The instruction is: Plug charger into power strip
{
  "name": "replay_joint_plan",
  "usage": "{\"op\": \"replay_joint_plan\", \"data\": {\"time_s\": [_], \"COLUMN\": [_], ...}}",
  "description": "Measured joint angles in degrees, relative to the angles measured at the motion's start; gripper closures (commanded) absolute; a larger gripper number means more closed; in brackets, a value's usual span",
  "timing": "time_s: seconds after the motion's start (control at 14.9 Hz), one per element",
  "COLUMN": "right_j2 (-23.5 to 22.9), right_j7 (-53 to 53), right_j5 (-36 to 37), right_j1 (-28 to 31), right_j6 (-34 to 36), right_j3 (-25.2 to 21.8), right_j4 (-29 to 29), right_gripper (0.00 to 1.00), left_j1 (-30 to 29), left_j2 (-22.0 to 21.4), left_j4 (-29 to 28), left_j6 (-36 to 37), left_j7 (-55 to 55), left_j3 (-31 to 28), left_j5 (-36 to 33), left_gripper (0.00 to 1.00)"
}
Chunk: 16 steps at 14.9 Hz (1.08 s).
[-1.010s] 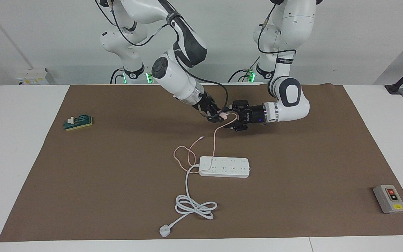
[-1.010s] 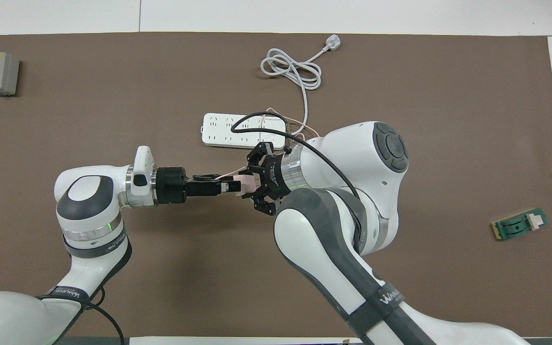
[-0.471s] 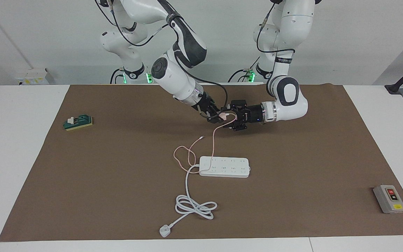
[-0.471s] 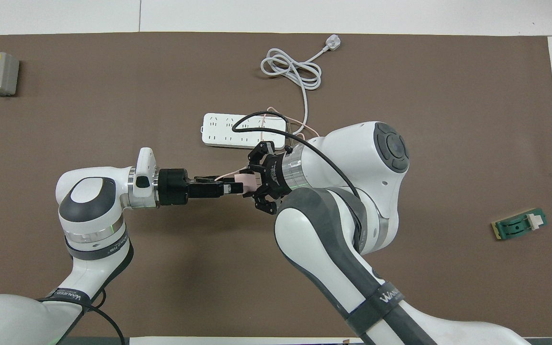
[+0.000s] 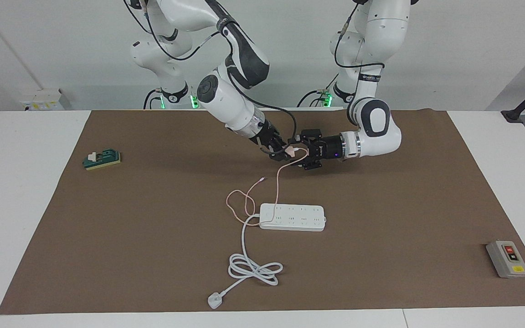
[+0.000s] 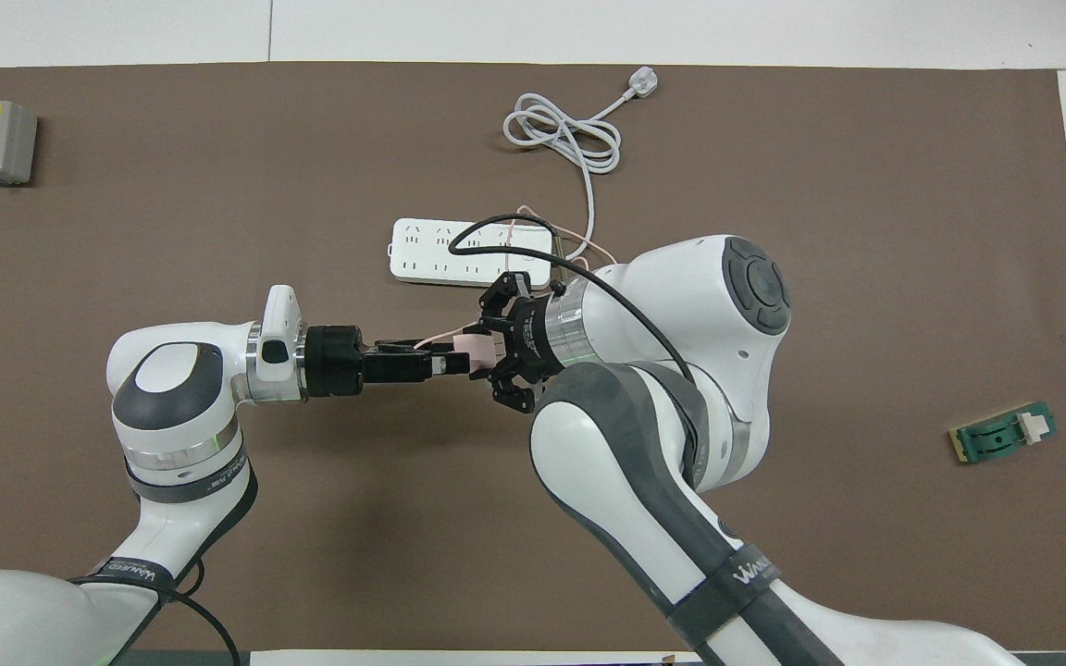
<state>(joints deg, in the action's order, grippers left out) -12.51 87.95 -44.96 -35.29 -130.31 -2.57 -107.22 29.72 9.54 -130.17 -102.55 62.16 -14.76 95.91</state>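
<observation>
1. Right gripper (image 5: 284, 152) is up in the air over the brown mat (image 5: 153, 228), closed on the charger (image 5: 292, 150), the small pink cube.
2. Left gripper (image 5: 300, 154) meets it head-on, level with the charger. Jaws at full spread, one each side of the cube; can't tell if they touch it.
3. Charger's pink cable (image 5: 279, 182) hangs down to the mat, runs past the end of the power strip (image 5: 292, 217) at the right arm's end and loops there.
4. Power strip lies flat mid-mat, farther from the robots than both grippers, sockets up.
5. Its white cord (image 5: 253, 269) coils farther out and ends in a white plug (image 5: 214, 300).
6. Grey switch box (image 5: 507, 258) sits at the left arm's end, green block (image 5: 102, 160) at the right arm's end.
</observation>
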Motion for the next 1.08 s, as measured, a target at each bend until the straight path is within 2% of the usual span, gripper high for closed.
{"op": "replay_joint_plan", "data": {"time_s": [0.74,1.08], "right_j2": [0.0,0.0], "right_j7": [0.0,0.0], "right_j5": [0.0,0.0], "right_j1": [0.0,0.0], "right_j6": [-0.1,-0.1], "right_j3": [0.0,0.0], "right_j4": [-0.1,-0.1], "right_gripper": [1.0,1.0], "left_j1": [0.3,0.3], "left_j2": [-0.3,-0.3], "left_j4": [0.0,0.0], "left_j6": [0.0,-0.1], "left_j7": [0.0,0.0], "left_j3": [0.0,0.0], "left_j5": [0.1,0.1], "left_gripper": [0.01,0.13]}}
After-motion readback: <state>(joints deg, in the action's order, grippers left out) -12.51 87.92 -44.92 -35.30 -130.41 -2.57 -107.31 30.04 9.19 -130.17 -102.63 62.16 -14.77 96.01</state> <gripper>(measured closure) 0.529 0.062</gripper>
